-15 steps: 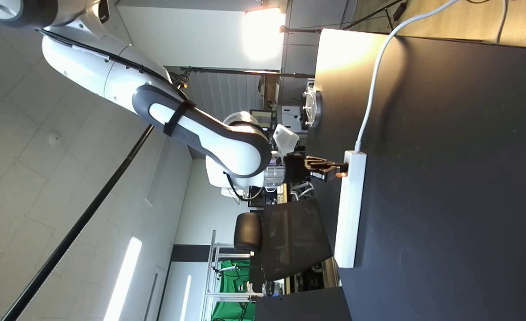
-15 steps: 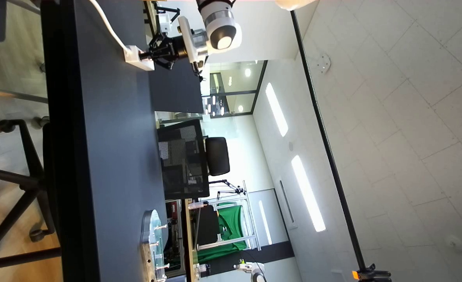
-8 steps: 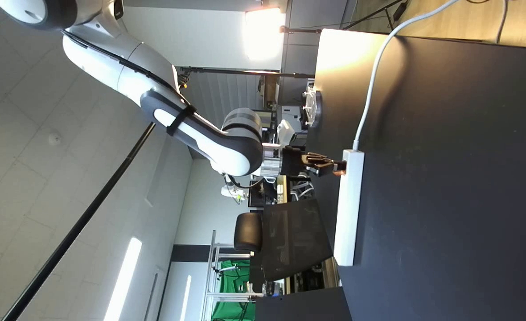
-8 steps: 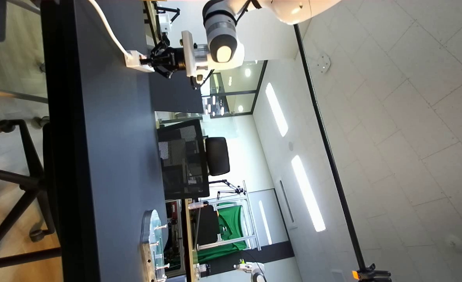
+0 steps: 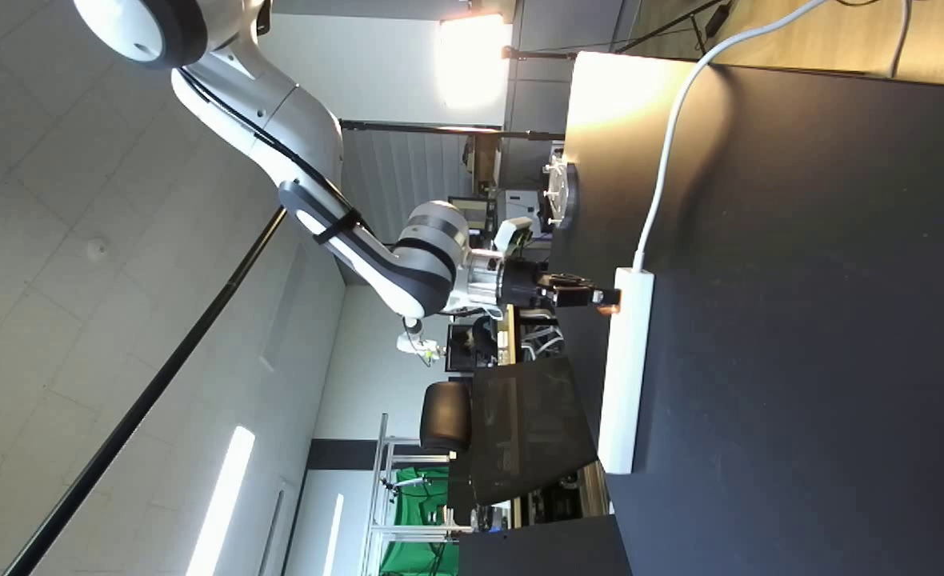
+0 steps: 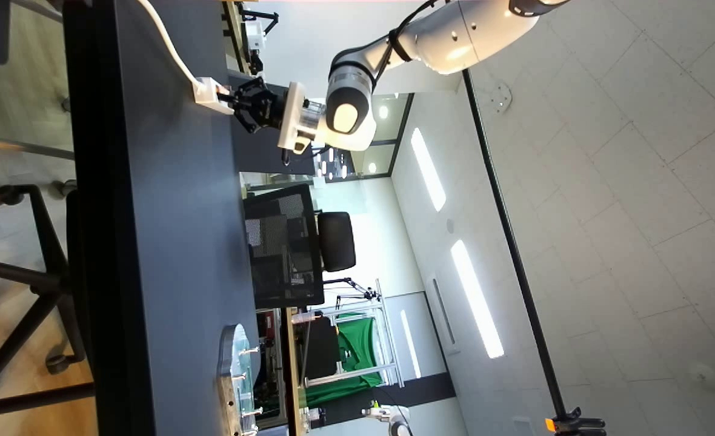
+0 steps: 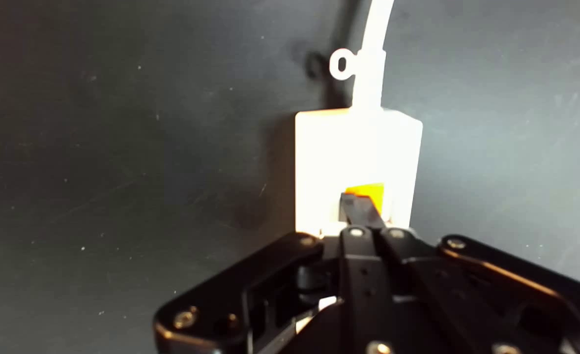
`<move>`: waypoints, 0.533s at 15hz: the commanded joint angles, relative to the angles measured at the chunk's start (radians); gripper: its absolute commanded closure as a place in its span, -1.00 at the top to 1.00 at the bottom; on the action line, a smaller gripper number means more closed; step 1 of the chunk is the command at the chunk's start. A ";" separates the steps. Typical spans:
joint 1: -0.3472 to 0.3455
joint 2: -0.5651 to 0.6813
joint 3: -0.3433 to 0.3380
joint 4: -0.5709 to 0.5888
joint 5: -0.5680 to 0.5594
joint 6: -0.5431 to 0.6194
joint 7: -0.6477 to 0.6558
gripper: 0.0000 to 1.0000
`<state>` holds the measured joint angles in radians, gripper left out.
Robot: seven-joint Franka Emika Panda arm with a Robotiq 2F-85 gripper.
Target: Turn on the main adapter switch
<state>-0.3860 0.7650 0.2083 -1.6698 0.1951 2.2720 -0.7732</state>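
Here's my gripper [image 7: 361, 206], right down at the work: fully closed, fingertips [image 7: 366, 211] together, nothing between them that I can see. They're over the orange switch [image 7: 374, 191], covering part of it; whether they press it, I can't tell. Just under them, the adapter [image 5: 627, 384], long and white, lying on the bench [image 5: 800, 320], plain end toward the edge on the chair [image 5: 532, 424] side, cabled end nearer the lamplit corner. Out goes the cable [image 7: 377, 24], small ring [image 7: 333, 64] at its sleeve, arcing across the bench's side edge beside that bright corner. Above the bench my arm [image 5: 344, 254] slants down. Further off, by the edge running from the bright corner, a disc [image 6: 243, 363] with metal pegs, well apart from the adapter. Past the bench, the chair, black; beyond the corner, the lamp [image 5: 472, 64], glaring; deeper yet, green cloth [image 6: 362, 342].
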 commanded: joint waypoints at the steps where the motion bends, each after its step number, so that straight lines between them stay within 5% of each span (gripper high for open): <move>1: 0.036 0.074 -0.056 0.107 0.013 -0.068 0.014 -1.00; 8: 0.114 -0.112 -0.115 0.008 -0.045 -0.074 0.035 -1.00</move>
<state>-0.3125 0.7615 0.1209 -1.6029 0.1849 2.2084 -0.7705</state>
